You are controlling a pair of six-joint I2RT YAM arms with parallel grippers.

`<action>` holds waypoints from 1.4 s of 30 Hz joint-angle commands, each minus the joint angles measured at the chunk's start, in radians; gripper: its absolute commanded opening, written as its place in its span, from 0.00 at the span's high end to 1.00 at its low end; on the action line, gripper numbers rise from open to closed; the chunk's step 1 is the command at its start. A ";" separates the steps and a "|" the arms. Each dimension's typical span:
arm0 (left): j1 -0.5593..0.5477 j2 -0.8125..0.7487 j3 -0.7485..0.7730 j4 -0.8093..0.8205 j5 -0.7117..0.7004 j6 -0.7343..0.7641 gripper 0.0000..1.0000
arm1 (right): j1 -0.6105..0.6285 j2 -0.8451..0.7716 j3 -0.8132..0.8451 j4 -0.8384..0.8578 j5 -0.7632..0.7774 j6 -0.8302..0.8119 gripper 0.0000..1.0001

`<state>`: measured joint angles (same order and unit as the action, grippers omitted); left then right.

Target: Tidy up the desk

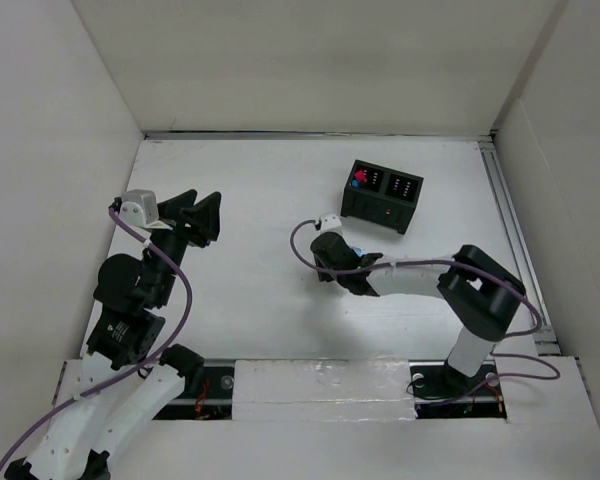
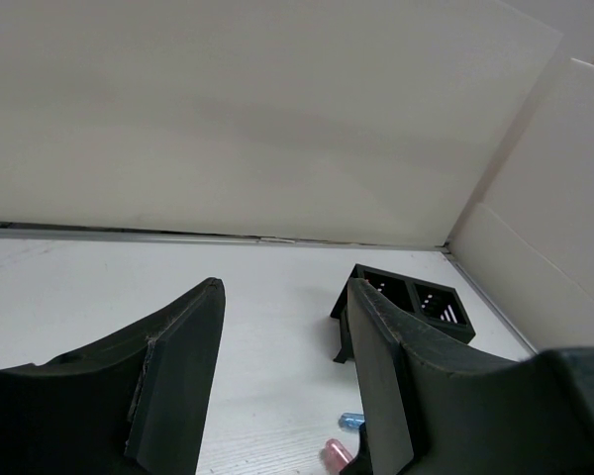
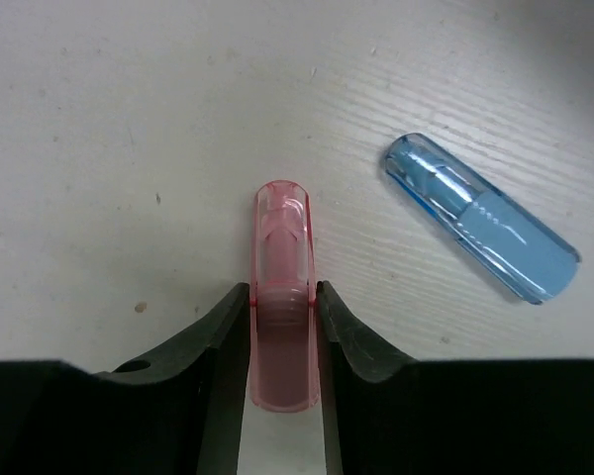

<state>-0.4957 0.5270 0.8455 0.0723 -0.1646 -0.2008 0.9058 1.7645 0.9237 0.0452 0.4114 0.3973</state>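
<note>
Grasp step: right claw (image 3: pixel 282 327) clamped on pink capsule (image 3: pixel 280 237), desk (image 1: pixel 250 190) centre; left claw (image 2: pixel 282 336) apart, idle; next likely lift toward black organizer (image 1: pixel 382 195).

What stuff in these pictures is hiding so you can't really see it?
Top view: the right gripper covers the pink cap.
Top view: the organizer box's contents are too small; only red and blue specks show.
Left wrist view: one finger of the left gripper hides part of the blue cap, the pink cap and the box.
Right wrist view: the box lies outside the frame.
</note>
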 commanded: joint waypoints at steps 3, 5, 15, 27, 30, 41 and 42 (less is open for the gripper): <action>-0.001 -0.004 0.001 0.049 0.007 -0.008 0.51 | -0.017 -0.218 -0.002 0.068 -0.009 0.009 0.86; -0.001 -0.007 0.001 0.047 0.016 -0.009 0.51 | -0.070 -0.278 0.026 0.108 -0.016 0.000 0.86; -0.001 -0.013 0.001 0.050 0.008 -0.009 0.51 | -0.414 -0.292 0.174 0.117 0.087 -0.104 0.85; -0.001 -0.009 0.003 0.050 0.016 -0.009 0.51 | -0.627 -0.189 0.242 0.082 0.030 -0.106 0.80; -0.001 -0.012 0.000 0.052 0.016 -0.009 0.51 | -0.627 -0.177 0.245 0.079 0.015 -0.098 0.74; -0.001 -0.001 0.001 0.050 0.023 -0.011 0.51 | -0.614 -0.238 0.178 0.084 -0.003 -0.061 0.33; -0.001 -0.001 0.001 0.052 0.027 -0.012 0.51 | -0.584 -0.259 0.170 0.082 -0.011 -0.058 0.33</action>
<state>-0.4957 0.5198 0.8455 0.0727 -0.1581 -0.2043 0.2825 1.5803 1.1084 0.0967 0.4294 0.3191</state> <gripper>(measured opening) 0.488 0.659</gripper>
